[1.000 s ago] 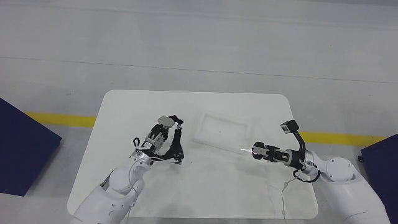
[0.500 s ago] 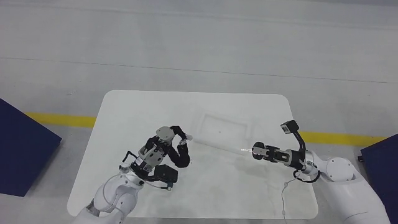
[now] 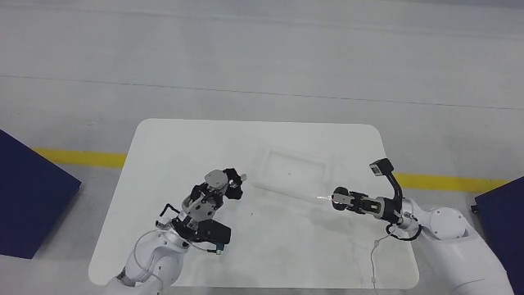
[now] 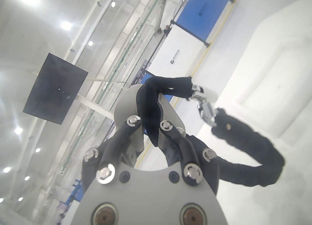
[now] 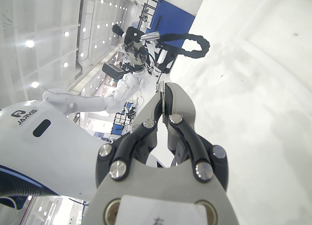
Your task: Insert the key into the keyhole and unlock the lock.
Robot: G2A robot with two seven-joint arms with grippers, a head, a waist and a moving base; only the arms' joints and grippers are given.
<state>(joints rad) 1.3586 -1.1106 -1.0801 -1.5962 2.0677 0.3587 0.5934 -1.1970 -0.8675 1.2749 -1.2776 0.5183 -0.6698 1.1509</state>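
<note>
The lock is a black fabric-covered cable (image 4: 243, 138) bent into a loop, with a silver lock cylinder (image 4: 206, 111) at its end. My left gripper (image 4: 146, 99) is shut on the cable and holds it up above the near-left part of the white table (image 3: 327, 143). From above, the left gripper (image 3: 218, 185) has the lock's end (image 3: 233, 175) pointing right. My right gripper (image 3: 334, 199) hovers over the table's right side, shut on a thin metal key (image 3: 321, 199) aimed at the lock. The key (image 5: 162, 94) sits edge-on between the right gripper (image 5: 165, 89) pads, and the silver cylinder (image 5: 151, 36) lies well ahead of it.
A faint rectangular outline (image 3: 295, 168) marks the table's middle, between the two arms. Dark blue panels stand on the floor off the left (image 3: 24, 188) and right (image 3: 501, 201) sides of the table.
My left arm has lifted the cable lock a little higher and turned the gripper upward. The right arm with the key has stayed still.
</note>
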